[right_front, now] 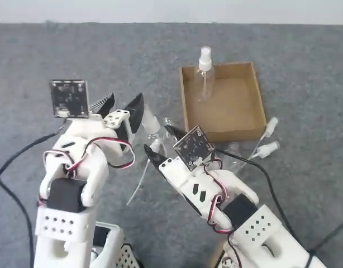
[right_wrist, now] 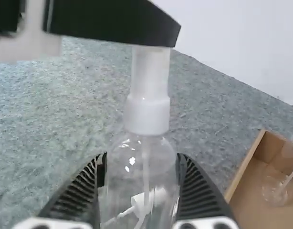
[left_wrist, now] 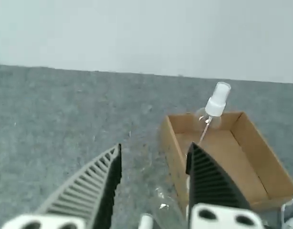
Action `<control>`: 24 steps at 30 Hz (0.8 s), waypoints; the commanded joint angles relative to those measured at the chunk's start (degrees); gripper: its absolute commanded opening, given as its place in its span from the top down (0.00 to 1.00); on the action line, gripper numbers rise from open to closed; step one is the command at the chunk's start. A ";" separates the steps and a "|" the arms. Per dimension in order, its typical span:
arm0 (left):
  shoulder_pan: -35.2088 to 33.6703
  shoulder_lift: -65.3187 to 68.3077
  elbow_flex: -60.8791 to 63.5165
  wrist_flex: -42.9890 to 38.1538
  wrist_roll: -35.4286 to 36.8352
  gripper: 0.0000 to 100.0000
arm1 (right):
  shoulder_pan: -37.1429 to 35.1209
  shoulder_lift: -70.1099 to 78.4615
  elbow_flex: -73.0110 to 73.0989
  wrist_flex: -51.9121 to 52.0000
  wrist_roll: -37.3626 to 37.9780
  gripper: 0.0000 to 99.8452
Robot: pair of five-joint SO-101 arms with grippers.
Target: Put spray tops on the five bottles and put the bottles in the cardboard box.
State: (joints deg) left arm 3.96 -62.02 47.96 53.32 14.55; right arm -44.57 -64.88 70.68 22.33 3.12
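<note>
My right gripper point(right_front: 156, 138) is shut on a clear bottle point(right_wrist: 141, 191) that stands upright with a white spray top point(right_wrist: 146, 95) on its neck. My left gripper point(right_front: 125, 97) is open just beside and above that bottle point(right_front: 152, 129), and one of its black fingers point(right_wrist: 113, 21) lies over the spray top. The cardboard box point(right_front: 185, 100) lies beyond both grippers. One capped bottle point(right_front: 205, 72) stands in the box's far corner. From the left wrist, the box point(left_wrist: 261, 167) and its bottle point(left_wrist: 214, 106) show past the open fingers point(left_wrist: 204, 176).
Two loose spray tops point(right_front: 270, 127) point(right_front: 266, 149) lie on the grey carpet to the right of the box. A clear bottle point(right_front: 234, 148) lies near the box's front wall. A thin white dip tube point(right_front: 139, 181) lies between the arms.
</note>
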 commanded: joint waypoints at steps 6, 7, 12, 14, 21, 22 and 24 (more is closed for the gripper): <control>-3.25 -0.18 -10.07 5.27 -0.97 0.79 | 1.45 -1.80 -1.58 -1.01 -0.62 0.99; -4.13 -0.18 -10.68 6.51 -0.97 0.79 | 2.24 -1.45 -2.37 -1.01 -0.62 0.99; -6.59 -0.26 -8.22 11.52 -0.88 0.79 | 7.52 1.19 -7.30 -1.01 -0.88 0.99; -6.33 -0.26 -4.53 11.34 -0.88 0.79 | 8.13 4.18 -9.58 -1.45 -0.79 0.99; -5.10 -5.98 10.68 4.92 -1.49 0.79 | 10.86 19.74 -21.54 -1.71 -1.05 0.99; -4.75 -8.09 13.41 2.99 -1.85 0.79 | 11.03 21.67 -23.30 -1.71 -1.05 0.99; -4.04 -12.92 17.89 0.44 -4.40 0.79 | 11.12 24.92 -27.08 -1.19 -1.05 0.99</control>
State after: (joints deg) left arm -1.05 -66.51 59.21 59.65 13.23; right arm -34.64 -45.80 53.71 22.33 3.12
